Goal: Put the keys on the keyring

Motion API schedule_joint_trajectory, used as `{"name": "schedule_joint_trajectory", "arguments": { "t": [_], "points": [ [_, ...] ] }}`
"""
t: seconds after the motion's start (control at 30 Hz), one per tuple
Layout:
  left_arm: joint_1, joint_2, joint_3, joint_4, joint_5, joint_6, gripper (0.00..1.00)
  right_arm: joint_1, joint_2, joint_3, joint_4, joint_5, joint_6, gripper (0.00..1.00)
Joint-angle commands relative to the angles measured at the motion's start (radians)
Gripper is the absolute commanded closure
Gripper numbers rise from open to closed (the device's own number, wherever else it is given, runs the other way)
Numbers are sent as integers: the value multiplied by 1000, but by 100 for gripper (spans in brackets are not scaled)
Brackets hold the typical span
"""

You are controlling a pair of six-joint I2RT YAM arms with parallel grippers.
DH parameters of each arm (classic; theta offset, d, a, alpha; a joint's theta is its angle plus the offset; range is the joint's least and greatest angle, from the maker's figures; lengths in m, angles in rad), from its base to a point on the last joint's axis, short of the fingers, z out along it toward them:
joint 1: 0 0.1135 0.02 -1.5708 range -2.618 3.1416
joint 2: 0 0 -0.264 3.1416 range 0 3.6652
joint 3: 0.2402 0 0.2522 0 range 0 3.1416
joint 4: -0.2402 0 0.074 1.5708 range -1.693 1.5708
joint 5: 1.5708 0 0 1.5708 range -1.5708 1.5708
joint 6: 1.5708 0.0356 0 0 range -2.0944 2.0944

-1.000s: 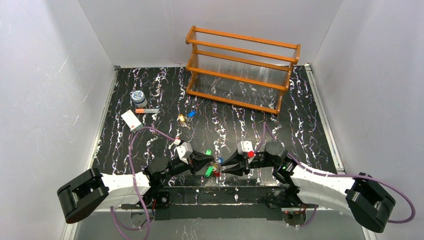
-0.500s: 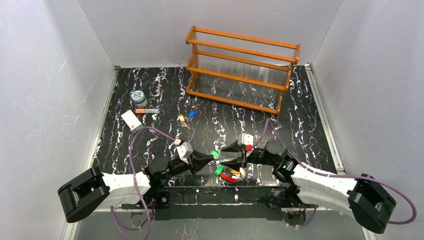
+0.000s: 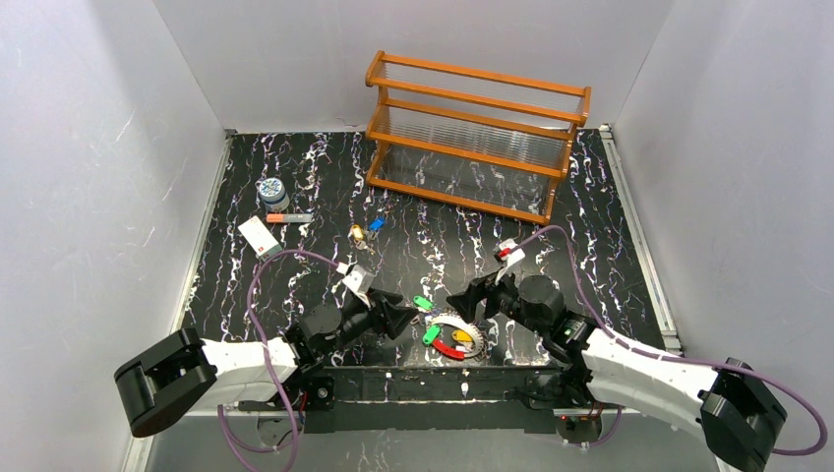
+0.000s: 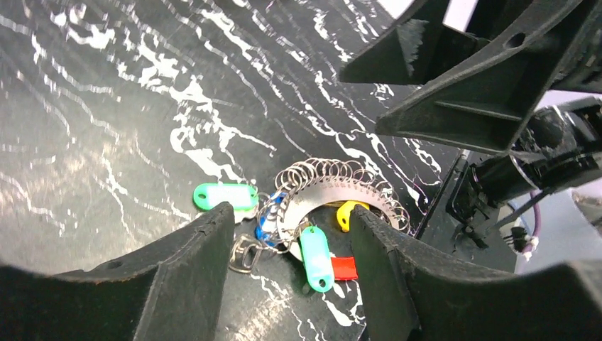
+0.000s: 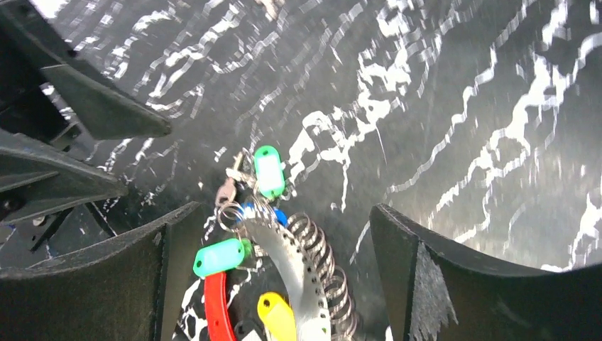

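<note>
Your left claw [image 4: 289, 208] is open, its two fingers stand apart and hold nothing. Your right claw [image 5: 284, 207] is also open, wider, and it holds nothing. They point at each other, near but apart.

Between them the keyring [image 3: 454, 332] lies flat on the table [image 3: 325, 177], free of both claws, close to the near edge. Its red curved piece [image 4: 343, 268] is on the near side. The keys [image 4: 226, 195] sit on it or touch it: two green ones, a blue one and a yellow one. Whether each one is really threaded you cannot tell.

Further back, a yellow key [image 3: 356, 232] and a blue key [image 3: 376, 224] lie loose, just beside each other.

The table top is black with white veins, like marble, and shiny. Plain pale walls [image 3: 98, 147] close it on three sides. A wooden rack [image 3: 477, 138] stands at the back. At the back left are a patterned jar [image 3: 271, 190], an orange-tipped stick [image 3: 289, 217] and a white card [image 3: 259, 237].

The marks on the card and the jar are too small to read.
</note>
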State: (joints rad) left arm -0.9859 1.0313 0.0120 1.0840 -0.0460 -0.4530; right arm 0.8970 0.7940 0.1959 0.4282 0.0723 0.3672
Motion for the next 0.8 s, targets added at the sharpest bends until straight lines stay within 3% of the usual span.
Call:
{"name": "schedule_joint_trajectory", "arguments": {
  "t": [0.0,0.1,0.33,0.53,0.63,0.77],
  "points": [
    [-4,-5,50,-159,-105,-196,41,-5,40,138,-379,110,237,6],
    [-3,15,75,-246,-89,-293,42,-9,91,181,-536,84,330,9],
    [-4,160,114,-307,4,-462,47,-17,96,170,-659,-40,476,21],
    [-4,359,208,-308,147,-481,52,-31,108,172,-734,-115,521,24],
    [-4,436,263,-306,177,-469,58,-38,154,166,-712,-172,528,26],
    [-1,502,317,-307,166,-449,76,-47,228,171,-646,-252,531,29]
  ]
}}
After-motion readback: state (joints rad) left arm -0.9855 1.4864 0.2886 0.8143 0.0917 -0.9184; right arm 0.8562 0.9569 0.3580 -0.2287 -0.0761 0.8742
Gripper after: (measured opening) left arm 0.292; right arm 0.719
